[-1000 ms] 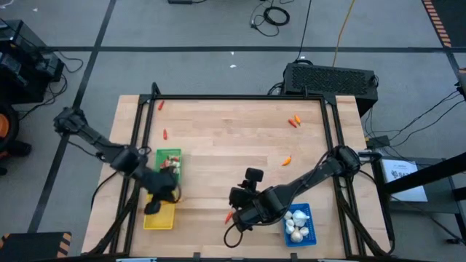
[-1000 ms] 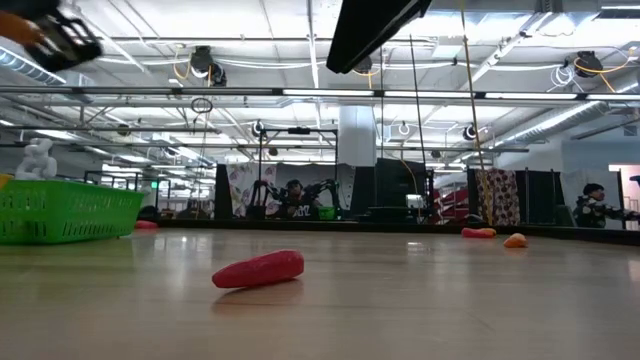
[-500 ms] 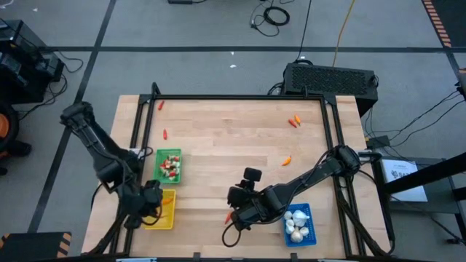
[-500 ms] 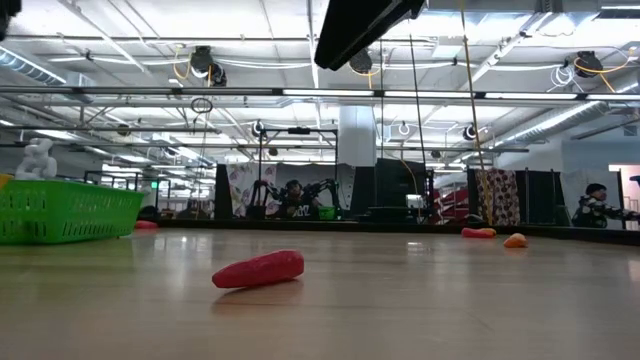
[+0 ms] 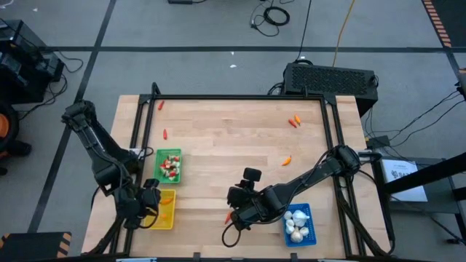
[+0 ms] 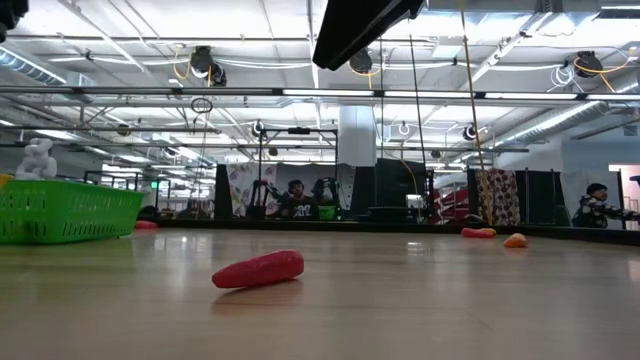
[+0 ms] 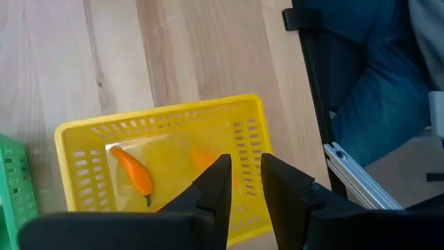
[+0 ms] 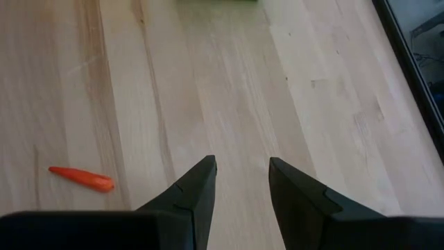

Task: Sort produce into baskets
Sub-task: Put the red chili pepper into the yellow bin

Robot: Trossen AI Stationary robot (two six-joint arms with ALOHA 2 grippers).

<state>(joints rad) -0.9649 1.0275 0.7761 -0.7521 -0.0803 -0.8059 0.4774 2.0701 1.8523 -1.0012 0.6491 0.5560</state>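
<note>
Red pepper (image 6: 258, 269) looks light, hard, slick: pinch mid-body. Right gripper (image 8: 241, 182) parted, empty, nearby; left gripper (image 7: 244, 182) slightly apart over yellow basket (image 7: 76, 132), holding nothing.

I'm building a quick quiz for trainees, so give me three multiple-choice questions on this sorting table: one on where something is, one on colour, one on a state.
1. Where is the left gripper?
A. over the yellow basket
B. over the blue basket
C. at the table's far edge

2. What colour is the basket holding the white bulbs?
A. green
B. yellow
C. blue

3. What is the right gripper doing?
A. clamping a bulb
B. open, holding nothing
C. shut on a basket rim

Answers: 1 A, its wrist view looks down into the yellow basket; 2 C, the bulbs lie in the blue one; 3 B, bare wood shows between its fingers.
</note>
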